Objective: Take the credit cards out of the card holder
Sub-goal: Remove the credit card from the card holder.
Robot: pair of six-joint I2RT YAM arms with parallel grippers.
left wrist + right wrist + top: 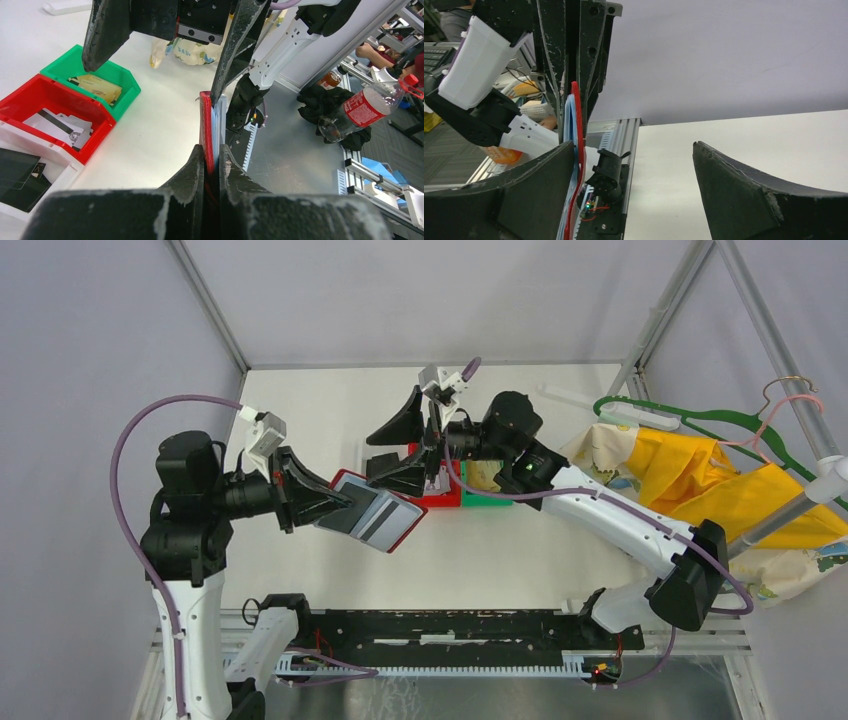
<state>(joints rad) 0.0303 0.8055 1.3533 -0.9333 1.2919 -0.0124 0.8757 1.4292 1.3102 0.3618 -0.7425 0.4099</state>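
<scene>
Left gripper [343, 506]: arm extends toward table centre, jaws clamped on the card holder [388, 524]. Right gripper [408, 448]: arm reaches leftward, jaws spread wide.

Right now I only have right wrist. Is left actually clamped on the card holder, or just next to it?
Observer: Clamped. Left wrist shows the left gripper shut on the card holder at its red edge.
Operator: Any cards out yet?
Observer: Pale cards, one with a dark stripe, lie in the red bin.
Operator: Where's that bin from me?
Observer: In top view the right gripper, open, is at the bin's left end; the holder is nearer the arm bases.
</scene>
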